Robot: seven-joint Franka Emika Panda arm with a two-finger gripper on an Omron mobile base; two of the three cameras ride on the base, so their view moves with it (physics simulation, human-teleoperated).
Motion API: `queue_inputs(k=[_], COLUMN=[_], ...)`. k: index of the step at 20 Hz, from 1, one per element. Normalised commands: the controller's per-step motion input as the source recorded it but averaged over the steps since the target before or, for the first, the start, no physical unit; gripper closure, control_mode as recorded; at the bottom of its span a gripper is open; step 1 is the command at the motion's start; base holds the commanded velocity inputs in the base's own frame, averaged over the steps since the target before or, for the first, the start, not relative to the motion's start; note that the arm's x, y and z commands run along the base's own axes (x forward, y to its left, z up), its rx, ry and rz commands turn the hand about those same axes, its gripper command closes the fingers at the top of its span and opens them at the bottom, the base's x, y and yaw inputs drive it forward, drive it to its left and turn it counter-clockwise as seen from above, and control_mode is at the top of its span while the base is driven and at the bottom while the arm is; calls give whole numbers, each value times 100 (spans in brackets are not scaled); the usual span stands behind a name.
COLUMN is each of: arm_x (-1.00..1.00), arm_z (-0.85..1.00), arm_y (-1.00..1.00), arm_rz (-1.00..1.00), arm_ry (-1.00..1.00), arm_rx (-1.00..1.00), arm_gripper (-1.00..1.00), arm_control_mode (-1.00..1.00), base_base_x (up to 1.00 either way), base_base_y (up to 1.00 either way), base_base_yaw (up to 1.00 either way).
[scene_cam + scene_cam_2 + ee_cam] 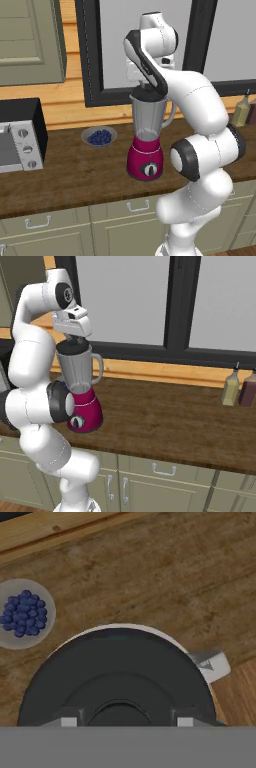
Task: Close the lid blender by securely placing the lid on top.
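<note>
Fingers [69, 722] show as two small pale tips at the bottom of the hand view, set apart on either side of the raised centre of the lid [117, 682]; they stand open, with a gap on each side of it. You hold the gripper [147, 92] directly above the blender [146, 135], which stands on the wooden counter [175, 421] with its magenta base down and jar upright.

Findings, by judgement:
- Lid looks at or just on the jar rim. In the hand view a pale arc of rim shows from 10 to 2 o'clock beyond the black disc, so the lid may sit slightly toward 6 o'clock.
- The jar handle [210, 664] projects at 3 o'clock; keep clear of it.
- The bowl of blueberries [22, 614] lies at 10 o'clock, well apart.

Recommended: nudge toward 12 o'clock until the rim shows evenly, press straight down without tilt, confirm the lid is level, then lift vertically.
</note>
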Motion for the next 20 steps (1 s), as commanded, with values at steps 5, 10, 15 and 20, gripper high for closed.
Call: queue_inputs(k=[5,10,15,20], arm_x=[-14,-52,-100,-100], arm_z=[0,5,-37,-100], arm_y=[0,-14,-95,-100], arm_rz=[0,0,0,0], arm_ry=[0,-8,-36,-24], arm_rx=[2,4,16,10], arm_gripper=[-100,-100,-100,-100], arm_control_mode=[-100,-100,-100,-100], base_base_x=[0,0,0,0], base_base_y=[0,0,0,0], base_base_yaw=[0,0,0,0])
